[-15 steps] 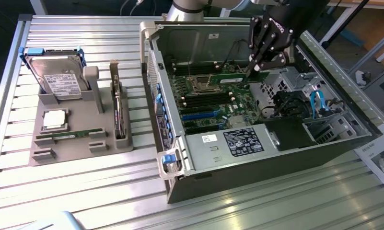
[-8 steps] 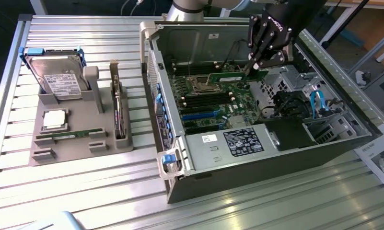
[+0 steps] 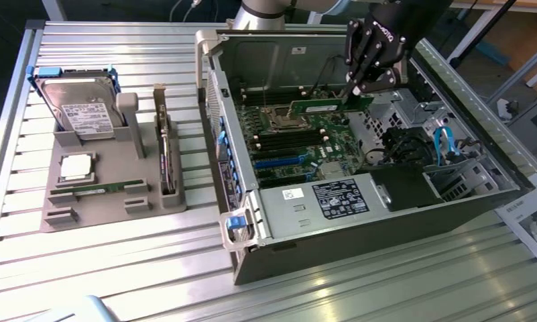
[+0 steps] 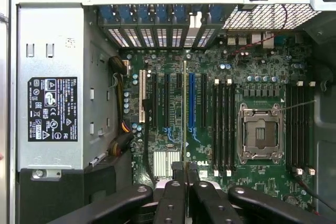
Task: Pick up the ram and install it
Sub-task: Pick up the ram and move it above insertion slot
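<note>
Gripper is pinching the ram near one end, jaws narrowed onto it, holding it above the motherboard inside the computer case; light, stiff yet fragile, it is probably handling best by its bare edges

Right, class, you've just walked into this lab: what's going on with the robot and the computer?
The robot arm's gripper is shut on the ram, a slim green strip, and holds it over the motherboard inside the open computer case. The ram looks raised above the board, not yet seated in a slot. At the exterior view's left, a grey tray carries a hard drive and a square processor chip.
</note>
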You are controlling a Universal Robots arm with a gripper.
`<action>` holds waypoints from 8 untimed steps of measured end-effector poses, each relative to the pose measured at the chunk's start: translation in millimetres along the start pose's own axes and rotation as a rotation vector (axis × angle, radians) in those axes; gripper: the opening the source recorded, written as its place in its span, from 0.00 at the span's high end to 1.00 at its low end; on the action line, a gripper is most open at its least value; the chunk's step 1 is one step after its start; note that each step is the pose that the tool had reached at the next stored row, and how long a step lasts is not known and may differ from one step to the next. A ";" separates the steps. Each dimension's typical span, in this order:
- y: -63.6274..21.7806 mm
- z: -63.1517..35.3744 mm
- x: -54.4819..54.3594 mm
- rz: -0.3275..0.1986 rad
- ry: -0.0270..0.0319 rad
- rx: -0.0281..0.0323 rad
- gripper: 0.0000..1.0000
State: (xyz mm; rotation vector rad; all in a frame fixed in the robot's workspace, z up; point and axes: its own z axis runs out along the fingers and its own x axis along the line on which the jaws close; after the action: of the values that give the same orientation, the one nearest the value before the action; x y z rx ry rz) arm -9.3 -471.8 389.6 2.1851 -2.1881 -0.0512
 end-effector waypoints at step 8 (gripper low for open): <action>-0.1 2.1 -19.1 0.000 0.0000 0.0006 0.88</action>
State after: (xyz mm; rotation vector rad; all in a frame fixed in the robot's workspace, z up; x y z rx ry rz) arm -9.3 -452.7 387.4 2.1854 -2.1885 -0.0505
